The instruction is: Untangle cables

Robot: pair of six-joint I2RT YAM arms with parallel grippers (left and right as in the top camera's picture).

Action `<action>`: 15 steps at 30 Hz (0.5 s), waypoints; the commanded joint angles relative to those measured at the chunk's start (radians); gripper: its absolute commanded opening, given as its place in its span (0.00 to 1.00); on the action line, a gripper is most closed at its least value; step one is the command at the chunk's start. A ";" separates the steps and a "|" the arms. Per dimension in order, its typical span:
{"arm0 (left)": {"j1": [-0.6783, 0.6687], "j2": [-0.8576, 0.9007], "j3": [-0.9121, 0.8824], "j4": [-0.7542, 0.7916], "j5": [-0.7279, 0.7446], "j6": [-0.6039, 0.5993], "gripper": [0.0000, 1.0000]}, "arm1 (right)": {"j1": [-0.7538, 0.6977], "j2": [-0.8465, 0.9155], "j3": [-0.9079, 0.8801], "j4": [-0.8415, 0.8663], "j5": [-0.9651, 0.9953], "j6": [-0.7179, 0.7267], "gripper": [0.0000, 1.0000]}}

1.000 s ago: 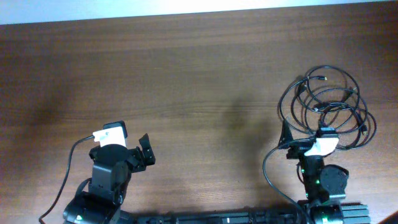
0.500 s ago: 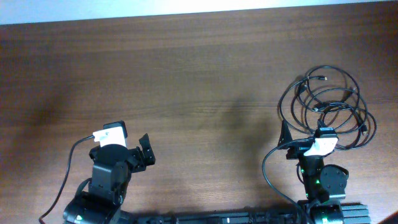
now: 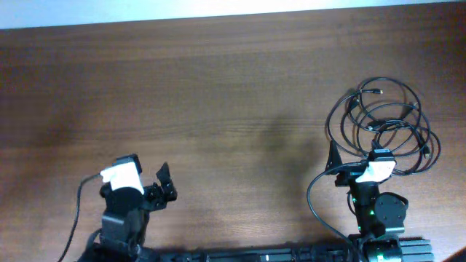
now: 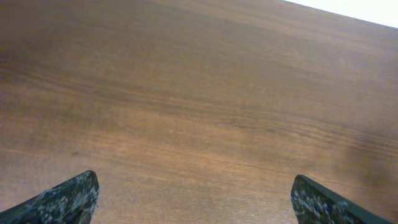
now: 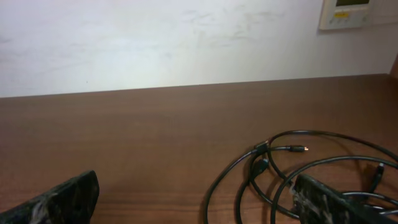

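The wooden counter [image 3: 218, 94] carries the cables [image 3: 384, 124] at about three o'clock, one heap of overlapping loops with small plug ends among them. By my reading nothing is untangled yet, and all the separating is left to do. The right claw [image 5: 193, 202] sits at the heap's six o'clock edge, spread wide and gripping nothing. The left claw [image 4: 196, 202], at about seven o'clock and well apart, is likewise spread and empty.

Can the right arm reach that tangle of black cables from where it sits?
Probably yes: the cables lie right in front of the open right gripper, and nothing stands between them.
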 commanded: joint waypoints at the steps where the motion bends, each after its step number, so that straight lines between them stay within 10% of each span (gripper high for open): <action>1: 0.060 -0.163 -0.177 0.119 0.017 -0.008 0.99 | -0.004 -0.008 -0.005 -0.005 -0.013 -0.002 0.99; 9: 0.206 -0.402 -0.542 0.890 0.308 0.297 0.99 | -0.004 -0.008 -0.005 -0.005 -0.013 -0.002 0.98; 15: 0.212 -0.402 -0.565 0.717 0.478 0.549 0.99 | -0.004 -0.008 -0.005 -0.005 -0.013 -0.002 0.98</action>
